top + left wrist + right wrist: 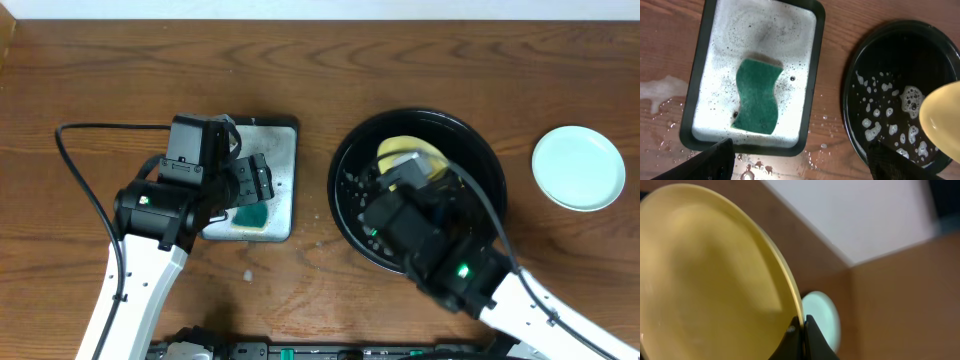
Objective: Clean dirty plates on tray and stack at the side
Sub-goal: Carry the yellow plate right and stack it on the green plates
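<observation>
Over the black tray (338, 205), centre-right, the right gripper (802, 330) pinches the tilted yellow plate (405, 150) by its rim. It looks clean; level it before lowering onto the 1 mint plate (578, 168) far right. The left gripper (250, 188) gapes wide above the green sponge (757, 97).

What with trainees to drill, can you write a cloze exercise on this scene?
The left end effector hangs, jaws ___, above the wavy green sponge in the rectangular soapy tray.
The right end effector grips the pale yellow round plate's ___.
The pale mint-blue round plate rests on the wooden table, ___ of the glossy black round tray.
Missing: open; rim; right.
</observation>
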Robot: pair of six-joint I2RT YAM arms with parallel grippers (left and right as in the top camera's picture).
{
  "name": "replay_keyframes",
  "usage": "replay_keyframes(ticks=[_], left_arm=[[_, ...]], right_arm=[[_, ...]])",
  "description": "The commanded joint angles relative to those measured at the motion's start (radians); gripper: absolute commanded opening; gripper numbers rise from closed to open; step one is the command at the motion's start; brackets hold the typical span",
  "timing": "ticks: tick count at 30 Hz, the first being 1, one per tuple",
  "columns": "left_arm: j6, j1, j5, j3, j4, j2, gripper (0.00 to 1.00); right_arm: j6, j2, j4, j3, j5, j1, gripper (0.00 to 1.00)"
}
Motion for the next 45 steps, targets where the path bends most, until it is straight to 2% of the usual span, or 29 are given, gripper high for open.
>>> replay_keyframes(ticks=[1,6,10,14,19,23,27,31,34,35,36,37,40,45], left_arm=[[0.007,0.007,-0.002,0.021,-0.001,-0.001,0.84],[0.007,0.007,-0.002,0.021,-0.001,-0.001,0.84],[0.007,0.007,-0.002,0.021,-0.001,-0.001,0.84],[0.007,0.007,-0.002,0.021,-0.001,-0.001,0.85],[0.007,0.007,-0.002,0.021,-0.001,-0.001,0.84],[0.007,0.007,-0.002,0.021,-0.001,-0.001,0.85],[0.007,0.007,-0.002,0.021,-0.001,-0.001,0.84],[0.007,0.007,-0.002,0.021,-0.001,-0.001,0.84],[0.007,0.007,-0.002,0.021,-0.001,-0.001,0.84],[0.007,0.007,-0.002,0.021,-0.001,-0.001,0.85],[0.007,0.007,-0.002,0.021,-0.001,-0.001,0.84],[0.007,0.007,-0.002,0.021,-0.001,-0.001,0.84],[0.007,0.007,-0.002,0.021,-0.001,-0.001,0.84],[0.007,0.007,-0.002,0.021,-0.001,-0.001,0.84]], right_arm=[[0.203,-0.012,-0.014,0.014,-0.270,-0.133,0.01],[0.209,-0.012,-0.004,0.022,-0.650,-0.402,0.01],[0.209,-0.011,0.037,0.027,-1.020,-0.697,0.01],[0.256,0.006,0.082,0.027,-1.303,-0.997,0.01],[0.381,0.095,0.155,0.026,-1.373,-1.339,0.01],[0.513,0.208,0.249,0.026,-1.372,-1.519,0.01],[0.583,0.326,0.325,0.026,-1.366,-1.612,0.01],[0.580,0.424,0.364,0.026,-1.265,-1.632,0.01],[0.529,0.468,0.398,0.026,-1.264,-1.629,0.01],[0.488,0.474,0.419,0.026,-1.291,-1.624,0.15],[0.455,0.473,0.432,0.027,-1.314,-1.619,0.39],[0.432,0.465,0.440,0.029,-1.336,-1.614,0.48],[0.413,0.402,0.444,0.050,-1.402,-1.601,0.56],[0.391,0.202,0.439,0.100,-1.673,-1.532,0.59]])
